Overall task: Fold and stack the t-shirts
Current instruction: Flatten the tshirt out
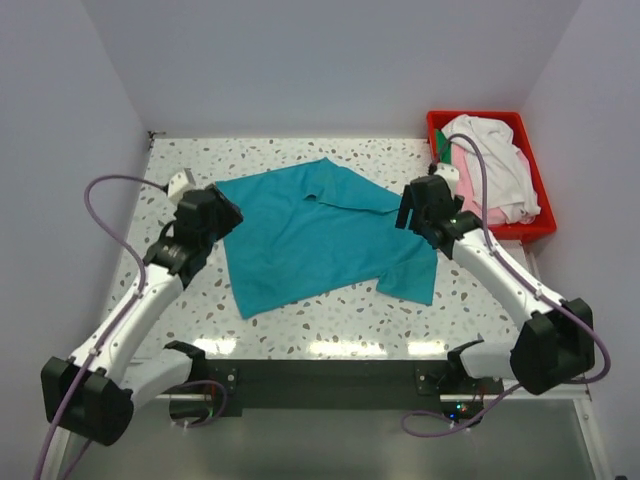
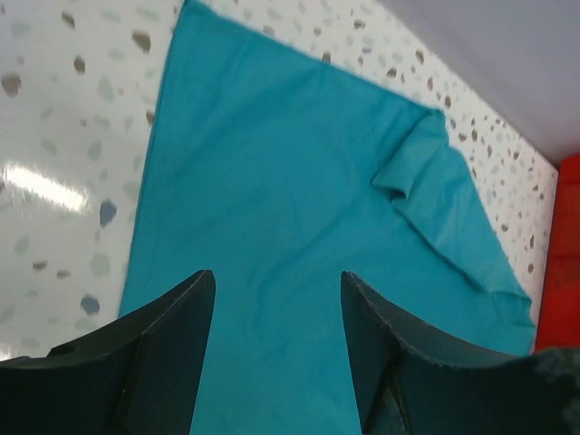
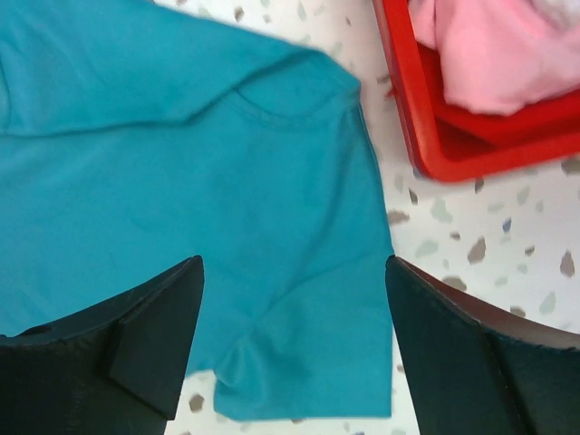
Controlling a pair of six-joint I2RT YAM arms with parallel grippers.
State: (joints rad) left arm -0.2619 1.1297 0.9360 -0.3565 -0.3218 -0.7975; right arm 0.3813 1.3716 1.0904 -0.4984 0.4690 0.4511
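1. While the teal t-shirt [image 1: 320,240] is spread roughly flat at the centre of the table [image 1: 340,315], no proper fold is seen in it, so the task is judged to be at an early stage.
2. No folded stack is seen anywhere on the table. A white t-shirt [image 1: 492,158] and a pink t-shirt [image 1: 468,188] are heaped in the red bin [image 1: 482,117] at the upper right of the top view, with a scrap of dark green cloth [image 1: 440,152] at the bin's left edge.
3. Left to do, by judgement: folding the teal one, then taking out, folding and stacking the rest.
4. Left gripper [image 2: 276,281]: its fingers are seen apart, nothing is held, and it is poised over the shirt's left edge.
5. Right gripper [image 3: 294,267]: its fingers are spread wide, nothing is gripped, and it is poised over the shirt's right side near the bin.
6. Shirt's long axis: it is laid roughly left to right across the top view, tilted a little so that the right end sits higher.
7. Pointing: the collar seam is seen in the right wrist view near the upper middle, on the bin side, so the neck is judged to point right and the hem left.
8. One sleeve is laid out at the lower right of the top view. A small flap is turned over near the shirt's top corner and would need smoothing first.
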